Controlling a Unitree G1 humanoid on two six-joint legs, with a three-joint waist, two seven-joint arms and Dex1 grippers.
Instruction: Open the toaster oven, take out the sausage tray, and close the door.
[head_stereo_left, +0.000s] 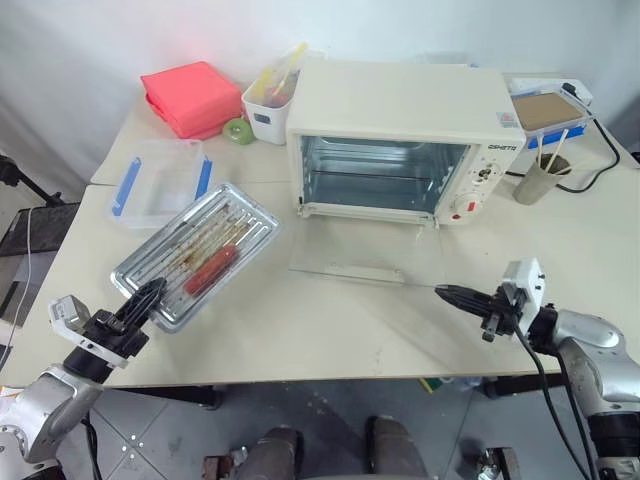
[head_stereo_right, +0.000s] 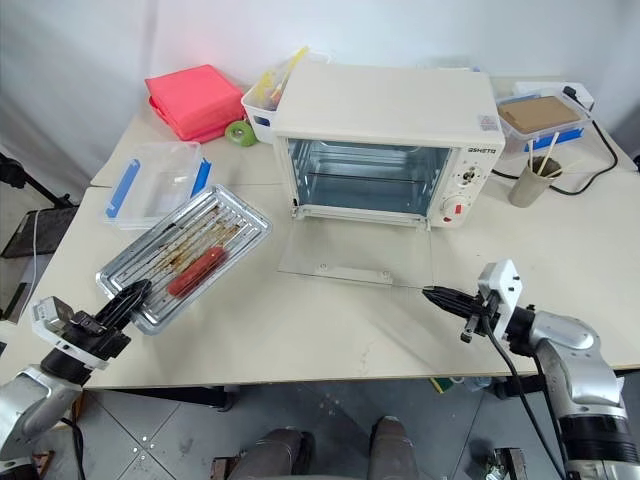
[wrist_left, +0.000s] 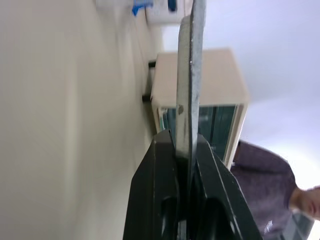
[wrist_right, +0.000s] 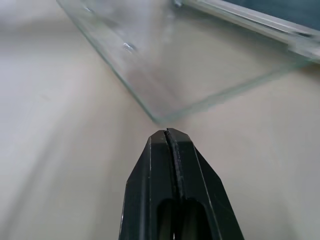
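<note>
Sausage tray (head_stereo_left: 196, 254) sits out of the oven, over the bench's (head_stereo_left: 330, 330) left side, its near corner pinched by the left claw (head_stereo_left: 148, 296); one reddish sausage (head_stereo_left: 211, 268) lies on its ridged bottom. Right of it stands the cream toaster oven (head_stereo_left: 400, 140), with small dark lettering on its control panel too small to read. Its glass door (head_stereo_left: 365, 255) lies flat open on the bench. The right claw (head_stereo_left: 447, 294) is closed on nothing, near the door's front right corner, not touching it. Behind the tray rests a clear box with blue clips (head_stereo_left: 160, 182), and farther back a red folded cloth (head_stereo_left: 192, 98).
</note>
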